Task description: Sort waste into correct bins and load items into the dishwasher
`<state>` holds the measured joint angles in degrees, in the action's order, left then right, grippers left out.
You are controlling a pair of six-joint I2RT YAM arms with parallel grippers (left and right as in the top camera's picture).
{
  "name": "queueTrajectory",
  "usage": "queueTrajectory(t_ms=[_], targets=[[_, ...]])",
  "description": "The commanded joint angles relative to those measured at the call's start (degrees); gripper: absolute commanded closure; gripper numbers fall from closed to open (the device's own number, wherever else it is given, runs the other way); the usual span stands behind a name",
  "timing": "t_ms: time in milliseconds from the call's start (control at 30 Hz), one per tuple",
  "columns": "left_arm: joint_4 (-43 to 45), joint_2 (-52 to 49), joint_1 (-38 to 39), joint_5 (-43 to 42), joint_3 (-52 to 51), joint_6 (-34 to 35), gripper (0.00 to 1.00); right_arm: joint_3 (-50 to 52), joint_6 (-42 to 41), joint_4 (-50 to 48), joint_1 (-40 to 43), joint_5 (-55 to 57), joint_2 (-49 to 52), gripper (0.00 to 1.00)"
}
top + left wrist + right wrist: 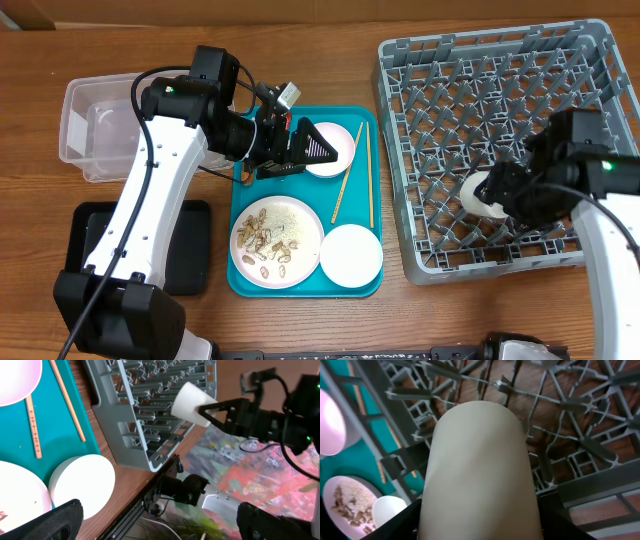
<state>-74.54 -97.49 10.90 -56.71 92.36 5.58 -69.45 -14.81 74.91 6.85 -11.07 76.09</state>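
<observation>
Holding cream cup (480, 470) above the grey dish rack (430, 90).
Right hand (503, 192) clamps it near the right edge of the table (300, 45); left hand (318, 142) gapes wide over teal tray (300, 290).

The dish tray (318, 195) sits left of the rack (450, 90).

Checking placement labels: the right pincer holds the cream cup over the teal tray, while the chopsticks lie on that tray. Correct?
Not quite. The right pincer holds the cream cup over the grey dish rack, not the teal tray; the overhead view shows it. The chopsticks do lie on the tray.
</observation>
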Motion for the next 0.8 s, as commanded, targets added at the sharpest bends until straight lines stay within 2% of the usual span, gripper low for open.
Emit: queueTrajectory(t_ms=[0, 100, 200, 300, 467, 533, 600, 767], targets=[[0.22, 0.35, 0.28, 0.52, 1.07, -0.28, 0.00, -1.51, -0.61, 1.14, -0.15, 0.17, 3.19, 0.43], [0.15, 0.35, 0.28, 2.14, 1.07, -0.24, 0.00, -1.49, 0.22, 2.60, -0.15, -3.39, 5.35, 0.43], [-0.26, 0.35, 0.31, 2.97, 1.07, -0.24, 0.00, -1.49, 0.20, 2.45, -0.15, -3.50, 5.92, 0.27], [-0.39, 0.35, 0.39, 3.08, 1.07, -0.24, 0.00, -2.16, 0.22, 1.92, -0.15, -4.48, 5.49, 0.16], [-0.42, 0.35, 0.48, 6.78, 1.07, -0.24, 0.00, -7.63, 0.22, 1.90, -0.15, -4.83, 2.93, 0.15], [-0.42, 0.35, 0.90, 11.85, 1.07, -0.24, 0.04, -10.29, 0.22, 1.40, -0.15, -6.56, 1.42, 0.15], [-0.76, 0.35, 2.45, 20.98, 1.07, 1.11, 0.12, -12.46, 0.76, -0.11, -0.15, -10.14, -0.17, 0.14], [-3.52, 0.35, 12.72, 41.97, 0.94, 5.75, 0.14, -13.51, 5.03, -4.83, -0.15, -22.62, -3.26, 0.14]])
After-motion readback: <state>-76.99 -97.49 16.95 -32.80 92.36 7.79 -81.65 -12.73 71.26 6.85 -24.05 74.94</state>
